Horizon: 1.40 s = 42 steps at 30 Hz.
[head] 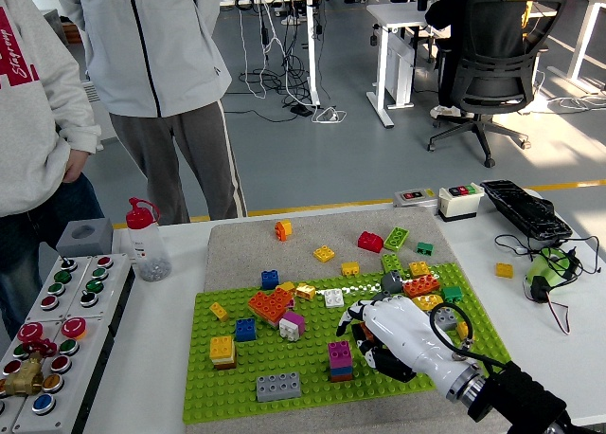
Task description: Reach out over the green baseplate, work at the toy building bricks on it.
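**Kid:** Over on the left side of the counter (161, 358), what can you see?

**Me:** A grey box with round buttons (57, 325) sits at the left edge. Just past it stands a clear bottle with a red cap (144, 240). Two people stand behind the counter on that side, and I cannot see their hands doing anything.

**Kid:** Where are the bricks?

**Me:** They are on the green baseplate (312, 387), which lies on a grey mat (237, 249) in the middle of the counter. Going from left to right, I see a yellow and orange brick (222, 350), then a blue brick (245, 330), then a long grey brick (278, 387) near the front edge. An orange pile (269, 306) is further back. A small stack with a purple top (340, 360) stands upright on the plate, a bit left of my fingers (365, 344).

**Kid:** Is your hand holding it?

**Me:** No. My right hand (393, 339) is over the baseplate, just right of that stack and not touching it. My fingers are bent down toward the plate, and I cannot tell if they hold a brick under them.

**Kid:** What is on the right?

**Me:** More loose bricks lie on the mat behind the plate, like a red one (369, 241). A black keyboard (524, 209) and a green thing with wires (549, 268) sit near the right edge.
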Each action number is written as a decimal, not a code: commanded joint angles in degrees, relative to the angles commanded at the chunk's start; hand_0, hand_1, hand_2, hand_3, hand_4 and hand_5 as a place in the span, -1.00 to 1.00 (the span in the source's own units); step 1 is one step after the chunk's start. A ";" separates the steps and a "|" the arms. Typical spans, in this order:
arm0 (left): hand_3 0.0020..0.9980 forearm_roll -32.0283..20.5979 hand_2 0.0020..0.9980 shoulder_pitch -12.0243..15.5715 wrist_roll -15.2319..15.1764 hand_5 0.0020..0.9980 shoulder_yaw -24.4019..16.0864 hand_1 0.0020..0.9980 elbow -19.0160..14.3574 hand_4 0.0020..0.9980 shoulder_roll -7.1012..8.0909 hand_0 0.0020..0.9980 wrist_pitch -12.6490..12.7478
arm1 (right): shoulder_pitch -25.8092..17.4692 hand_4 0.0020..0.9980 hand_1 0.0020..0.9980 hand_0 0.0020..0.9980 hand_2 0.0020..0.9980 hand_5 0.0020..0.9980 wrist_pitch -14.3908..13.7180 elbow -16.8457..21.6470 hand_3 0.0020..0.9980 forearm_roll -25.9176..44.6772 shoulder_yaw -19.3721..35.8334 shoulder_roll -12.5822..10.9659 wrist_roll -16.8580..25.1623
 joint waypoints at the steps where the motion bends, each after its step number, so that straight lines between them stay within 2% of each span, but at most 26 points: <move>1: 0.27 -0.06 0.41 -0.03 -0.04 1.00 0.02 0.44 0.00 -0.23 0.01 0.39 0.00 | -0.59 -0.75 -0.46 -0.57 0.23 -1.00 -0.70 -0.10 0.11 0.25 0.69 -0.13 0.11; 2: 0.27 -0.17 0.41 -0.10 -0.10 1.00 0.06 0.44 0.00 -0.23 0.04 0.39 0.00 | -1.57 -0.75 -0.46 -0.57 0.23 -1.00 -1.57 -0.29 0.11 0.41 1.91 -0.33 -0.09; 3: 0.27 -0.21 0.41 -0.13 -0.13 1.00 0.07 0.44 0.00 -0.23 0.06 0.39 0.00 | -1.99 -0.18 -0.31 -0.58 0.30 -0.99 -1.95 -0.37 0.24 0.48 2.47 -0.42 -0.18; 8: 0.27 -0.48 0.41 -0.39 -0.28 1.00 0.10 0.44 0.00 -0.23 0.10 0.39 0.06 | -5.23 -0.18 -0.31 -0.58 0.30 -0.99 -2.76 -0.90 0.24 -2.99 7.17 -1.36 -4.43; 9: 0.27 -0.48 0.41 -0.43 -0.28 1.00 0.12 0.44 0.00 -0.23 0.11 0.39 0.06 | -5.68 0.19 0.15 0.11 0.44 -0.84 -2.65 -0.95 0.46 -3.26 7.93 -1.60 -4.92; 14: 0.27 -0.49 0.41 -0.51 -0.24 1.00 0.16 0.44 0.00 -0.23 0.09 0.39 0.04 | -7.27 0.19 0.15 0.11 0.44 -0.84 -0.53 -1.04 0.46 -3.74 10.28 -2.87 -6.32; 15: 0.27 -0.49 0.41 -0.51 -0.23 1.00 0.17 0.44 0.00 -0.23 0.08 0.39 0.05 | -7.47 0.26 0.34 0.47 0.44 -0.77 -0.07 -1.06 0.48 -3.79 10.48 -3.11 -6.46; 19: 0.27 -0.59 0.41 -0.55 -0.26 1.00 0.23 0.44 0.00 -0.23 0.08 0.39 0.02 | -7.97 0.26 0.34 0.47 0.44 -0.77 1.29 -1.33 0.48 -3.90 10.33 -3.79 -6.97; 25: 0.27 -0.65 0.41 -0.63 -0.34 1.00 0.25 0.44 0.00 -0.23 0.05 0.39 0.02 | -7.88 0.29 0.37 0.52 0.43 -0.74 2.27 -1.34 0.48 -3.74 9.32 -3.48 -7.09; 32: 0.27 -0.79 0.41 -0.63 -0.37 1.00 0.37 0.44 0.00 -0.23 0.02 0.39 0.00 | -6.58 0.31 0.39 0.57 0.42 -0.72 2.25 -2.59 0.47 -3.56 7.00 -1.56 -6.94; 33: 0.27 -0.83 0.41 -0.62 -0.38 1.00 0.41 0.44 0.00 -0.23 0.02 0.39 0.00 | -6.40 0.31 0.37 0.51 0.37 -0.71 2.26 -2.79 0.45 -3.62 6.73 -1.30 -6.95; 42: 0.27 -0.95 0.41 -0.67 -0.35 1.00 0.57 0.44 0.00 -0.23 0.06 0.39 -0.06 | -4.65 0.32 0.37 0.45 0.35 -0.70 3.33 -4.70 0.44 -5.09 3.86 0.16 -7.48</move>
